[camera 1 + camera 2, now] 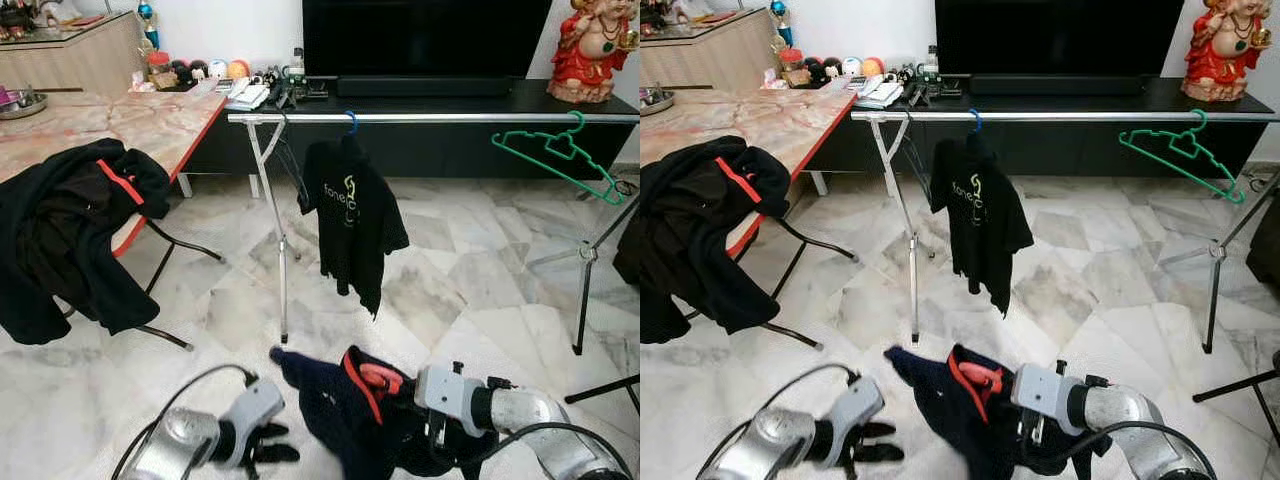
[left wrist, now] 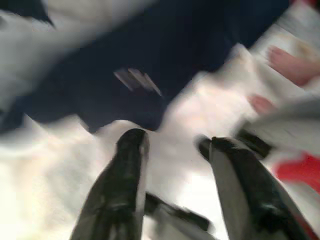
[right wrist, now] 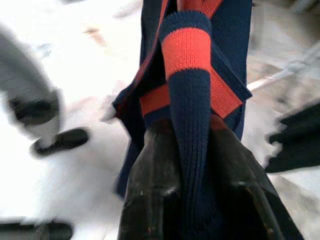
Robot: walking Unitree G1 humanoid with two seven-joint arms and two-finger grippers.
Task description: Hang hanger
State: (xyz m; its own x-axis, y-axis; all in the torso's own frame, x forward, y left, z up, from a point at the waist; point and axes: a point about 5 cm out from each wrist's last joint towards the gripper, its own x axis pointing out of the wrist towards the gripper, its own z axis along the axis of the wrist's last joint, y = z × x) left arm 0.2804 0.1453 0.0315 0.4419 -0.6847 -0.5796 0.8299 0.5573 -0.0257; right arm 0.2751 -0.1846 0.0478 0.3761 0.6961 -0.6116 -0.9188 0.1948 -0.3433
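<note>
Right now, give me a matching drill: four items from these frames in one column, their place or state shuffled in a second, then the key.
Column 1
1. black printed T-shirt
2. green plastic hanger
3. navy garment with red-orange collar
4. black jacket with red trim

Column 2
A. pinched in the right claw
B. hanging bare on the silver rail
C. draped over the edge of the marble-pattern table
D. hanging on a blue hanger from the rail

Pairs: 1-D, 2-B, 3-A, 4-C
</note>
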